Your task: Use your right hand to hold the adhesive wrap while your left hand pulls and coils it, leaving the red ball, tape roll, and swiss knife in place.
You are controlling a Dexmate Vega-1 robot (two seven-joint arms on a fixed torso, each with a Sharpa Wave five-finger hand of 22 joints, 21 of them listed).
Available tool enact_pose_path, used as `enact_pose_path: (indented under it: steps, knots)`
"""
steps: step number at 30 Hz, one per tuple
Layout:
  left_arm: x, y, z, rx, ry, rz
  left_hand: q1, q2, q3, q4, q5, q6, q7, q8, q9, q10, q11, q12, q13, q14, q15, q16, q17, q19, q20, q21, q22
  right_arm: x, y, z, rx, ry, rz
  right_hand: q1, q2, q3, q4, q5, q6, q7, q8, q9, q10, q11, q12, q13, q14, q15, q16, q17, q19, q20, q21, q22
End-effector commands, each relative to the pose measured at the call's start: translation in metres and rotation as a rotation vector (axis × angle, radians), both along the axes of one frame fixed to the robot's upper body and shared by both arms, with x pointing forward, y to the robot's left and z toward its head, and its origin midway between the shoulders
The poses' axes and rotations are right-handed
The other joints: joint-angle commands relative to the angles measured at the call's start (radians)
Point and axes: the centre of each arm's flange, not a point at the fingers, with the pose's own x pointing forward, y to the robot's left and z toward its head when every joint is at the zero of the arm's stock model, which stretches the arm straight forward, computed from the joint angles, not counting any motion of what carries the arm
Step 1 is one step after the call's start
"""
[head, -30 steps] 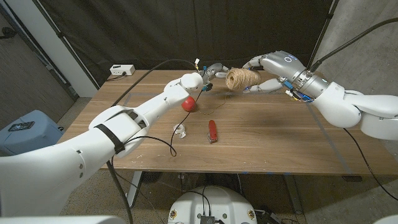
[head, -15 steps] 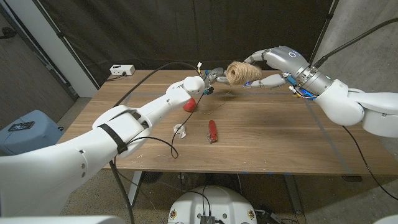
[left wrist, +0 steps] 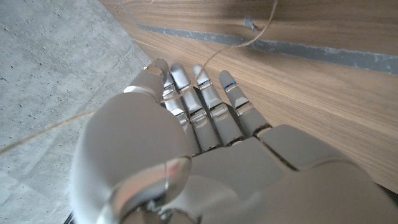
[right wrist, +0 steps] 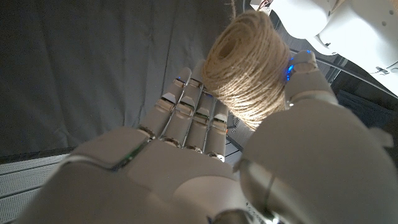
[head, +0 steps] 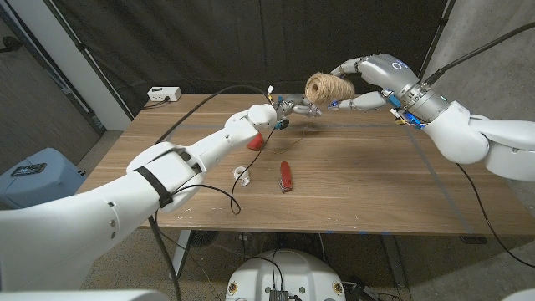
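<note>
lab | black curtain (head: 209, 42) | concrete wall (head: 493, 50) | wooden table (head: 359, 184)

The head view is evenly lit from above against a dark curtain, and the tabletop (head: 359, 180) carries soft shadows. White arm shells glare slightly. Both wrist views are soft, their nearest fingers (left wrist: 208, 102) blurred, with straight edges bowing toward the corners.

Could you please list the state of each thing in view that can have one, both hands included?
Twine spool: lifted off the table, gripped by the right hand, still wound.
Right hand: holds the spool.
Left hand: raised beside the spool; a twine strand runs across its fingers; grip unclear.
Red ball: on the table, partly hidden by the left arm.
Swiss knife: lying on the table, apparently closed.
</note>
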Motion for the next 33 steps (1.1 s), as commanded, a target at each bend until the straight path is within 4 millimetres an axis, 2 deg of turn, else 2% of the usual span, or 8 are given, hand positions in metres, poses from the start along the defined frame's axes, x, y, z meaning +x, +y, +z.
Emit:
enact_pose_path:
  steps: [1,10,23,33]
  knots:
    - [-0.008,-0.006,-0.02,0.054,0.046,-0.042,0.009,0.005,-0.004,0.0,0.004,0.006,0.0,0.005,0.003,0.008,0.004,-0.002,0.006,0.009,-0.002,-0.001,0.004,-0.007,0.002,0.004,0.002,0.013,0.001,0.02,0.042,-0.052,0.007,0.143,0.152,-0.006,0.0,0.006,0.128,-0.123,0.007,0.006,0.133,-0.12,0.007,0.006,0.009,-0.14,-0.004,0.002,0.01,-0.046,0.002,0.002]
    - [-0.013,-0.01,-0.029,0.075,0.062,-0.064,0.011,0.007,-0.005,0.0,0.003,0.005,0.0,0.005,0.003,0.007,0.005,-0.004,0.006,0.014,-0.001,0.003,0.009,-0.009,0.003,0.005,0.002,0.018,0.001,0.027,0.035,-0.061,0.007,0.144,0.152,-0.007,0.0,0.006,0.129,-0.122,0.007,0.006,0.133,-0.122,0.006,0.007,0.009,-0.14,-0.005,0.003,0.01,-0.045,0.002,0.003]
    - [-0.034,-0.011,-0.018,0.037,0.02,-0.106,0.01,0.007,-0.006,0.0,0.004,0.004,0.002,0.005,0.003,0.006,0.003,-0.005,0.008,0.013,0.0,0.001,0.011,-0.01,0.004,0.006,0.002,0.024,-0.003,0.03,0.031,-0.068,-0.012,0.143,0.153,-0.009,0.0,0.006,0.128,-0.123,0.006,0.006,0.136,-0.124,0.006,0.007,0.011,-0.14,-0.007,0.003,0.01,-0.045,0.002,0.003]
    - [-0.043,-0.012,-0.02,0.029,0.024,-0.123,0.011,0.007,-0.006,0.0,0.004,0.004,0.0,0.004,0.003,0.007,0.004,-0.006,0.008,0.014,-0.002,0.0,0.013,-0.012,0.003,0.007,0.002,0.032,-0.003,0.034,0.023,-0.065,-0.027,0.146,0.154,-0.009,-0.001,0.006,0.128,-0.123,0.005,0.006,0.134,-0.123,0.004,0.009,0.011,-0.141,-0.009,0.004,0.01,-0.046,0.002,0.003]
